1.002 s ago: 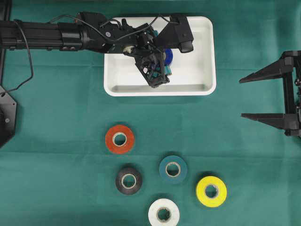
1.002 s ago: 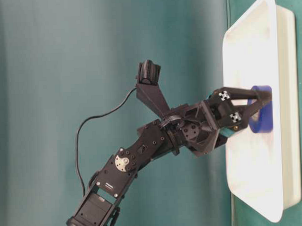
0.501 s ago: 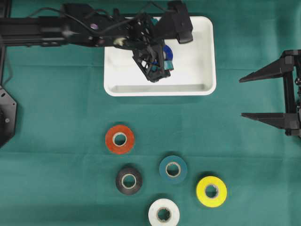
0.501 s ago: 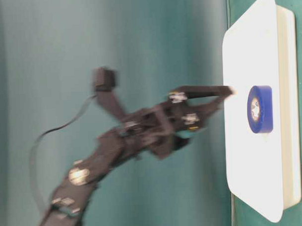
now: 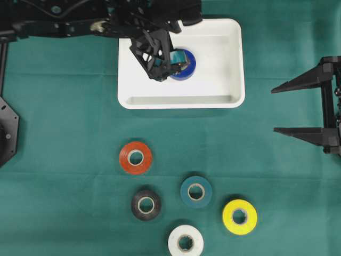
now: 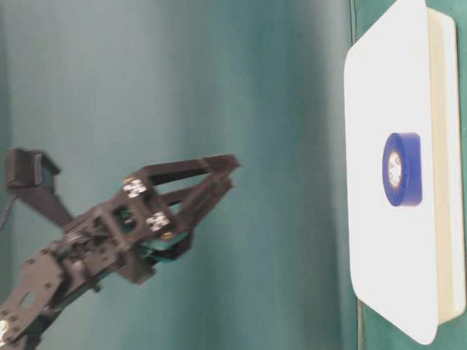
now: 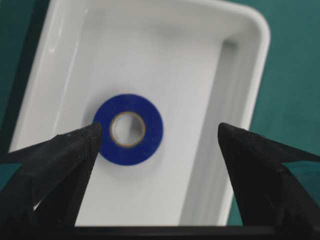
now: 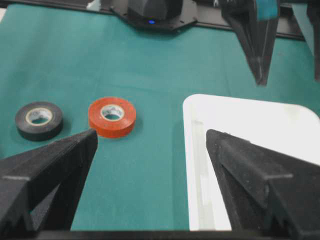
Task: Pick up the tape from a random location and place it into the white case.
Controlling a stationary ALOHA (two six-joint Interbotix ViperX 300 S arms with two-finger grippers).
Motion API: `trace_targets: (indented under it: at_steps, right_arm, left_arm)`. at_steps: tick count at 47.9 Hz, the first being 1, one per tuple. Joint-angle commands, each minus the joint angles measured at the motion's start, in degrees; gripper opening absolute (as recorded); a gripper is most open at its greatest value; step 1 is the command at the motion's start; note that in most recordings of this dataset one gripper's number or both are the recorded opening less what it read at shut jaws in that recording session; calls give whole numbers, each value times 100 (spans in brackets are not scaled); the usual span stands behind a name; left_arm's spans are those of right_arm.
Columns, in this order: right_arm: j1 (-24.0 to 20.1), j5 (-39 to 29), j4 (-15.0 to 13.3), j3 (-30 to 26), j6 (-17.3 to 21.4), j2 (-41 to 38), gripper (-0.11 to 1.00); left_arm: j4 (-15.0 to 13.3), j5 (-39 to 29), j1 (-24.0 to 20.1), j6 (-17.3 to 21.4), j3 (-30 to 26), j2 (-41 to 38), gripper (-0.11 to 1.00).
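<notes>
The blue tape [image 7: 129,129] lies flat inside the white case [image 5: 229,64]. It sits near the middle of the case floor, a little toward the left wall, and nothing is touching it. The table-level view shows the roll resting alone on the white floor.

The left gripper [image 6: 222,171] hangs above the case with its two black fingers spread wide. It holds nothing. In the left wrist view the blue roll shows between the two fingertips, but the table-level view shows the gripper well up and away from the case. From overhead, the gripper covers part of the left side of the roll.

The white case sits on the green cloth [image 5: 64,133] near its far edge, about in the middle.

Five more rolls lie flat on the cloth toward the near edge. The orange tape [image 5: 135,157] is closest to the case. The black tape [image 5: 146,204] is just below it. The teal tape [image 5: 196,192] is to the right of the black one. The white tape [image 5: 185,241] is at the near edge. The yellow tape [image 5: 239,216] is farthest right.

The right gripper [image 5: 298,106] waits at the right edge of the cloth. Its fingers are wide apart and hold nothing.
</notes>
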State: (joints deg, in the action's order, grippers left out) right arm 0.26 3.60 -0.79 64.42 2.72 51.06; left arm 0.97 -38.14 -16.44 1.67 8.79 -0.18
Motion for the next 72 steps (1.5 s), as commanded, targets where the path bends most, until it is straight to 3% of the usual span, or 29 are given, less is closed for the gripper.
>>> trace_targets:
  at_steps: [1,11,25,31,43,57,72]
  right_arm:
    - [0,9,0,-185,9,-9,89]
    - [9,0,-9,-202,0,-9,89]
    - [9,0,0,-220,0,-18,89]
    - [9,-9,0,-229,0,-26,89]
    - [9,-18,9,-237,9,-18,89]
    - [9,-70,0,-237,9,0,89]
    - [9,-185,9,-246,9,88,89]
  left_arm:
    - [0,26,35,9,-114,281,96]
    - [0,62,237,-9,26,360,96]
    - [-9,448,1239,-44,308,483,96]
    - [-9,633,1459,-53,431,554,96]
    - [0,721,1424,-44,1020,1116,96]
    - [-9,1397,1213,-53,2127,2312,96]
    - [-18,1679,1028,-53,3190,3753,96]
